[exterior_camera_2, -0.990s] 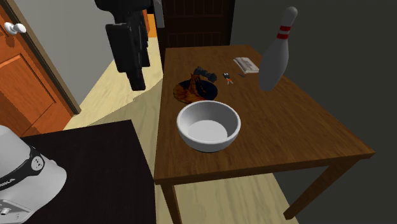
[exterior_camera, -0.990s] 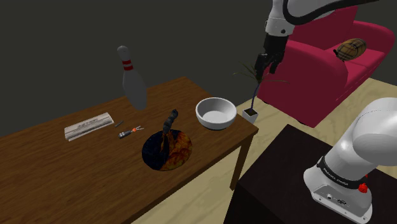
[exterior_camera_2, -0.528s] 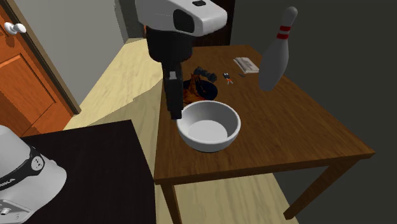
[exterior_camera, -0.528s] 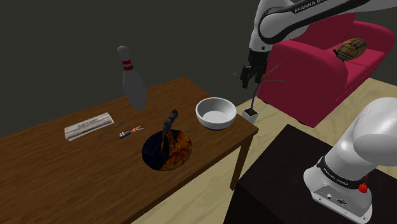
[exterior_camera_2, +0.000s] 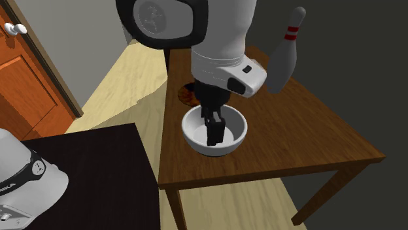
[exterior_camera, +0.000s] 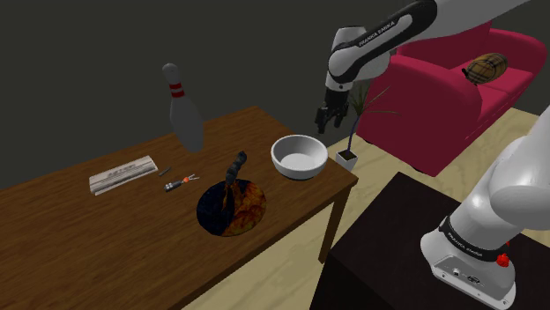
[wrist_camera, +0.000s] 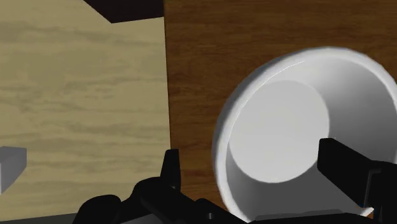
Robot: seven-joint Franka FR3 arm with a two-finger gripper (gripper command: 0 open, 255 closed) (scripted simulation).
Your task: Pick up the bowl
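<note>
A white bowl (exterior_camera: 300,156) stands upright near the wooden table's corner on the shoulder view's right. It is empty. My black gripper (exterior_camera: 324,119) hangs a little above its rim on the side towards the sofa, and touches nothing. In the second exterior view the gripper (exterior_camera_2: 214,131) points down in front of the bowl (exterior_camera_2: 191,136) and hides part of it. In the wrist view the gripper (wrist_camera: 251,158) is open. One fingertip (wrist_camera: 170,165) is over the table outside the bowl (wrist_camera: 292,121); the other (wrist_camera: 343,167) is over its inside.
On the table (exterior_camera: 106,238) lie a dark plate (exterior_camera: 231,207) with an orange pattern, a small tool (exterior_camera: 176,184) and a folded paper (exterior_camera: 123,174). A bowling pin (exterior_camera: 181,106) stands at the far side. A small white planter (exterior_camera: 346,158) stands on the floor beyond the table. A red sofa (exterior_camera: 458,84) stands behind.
The arm has swung from in front of the sofa towards the shoulder view's left and come down over the bowl. The fingers have stayed open and the bowl has not moved.
</note>
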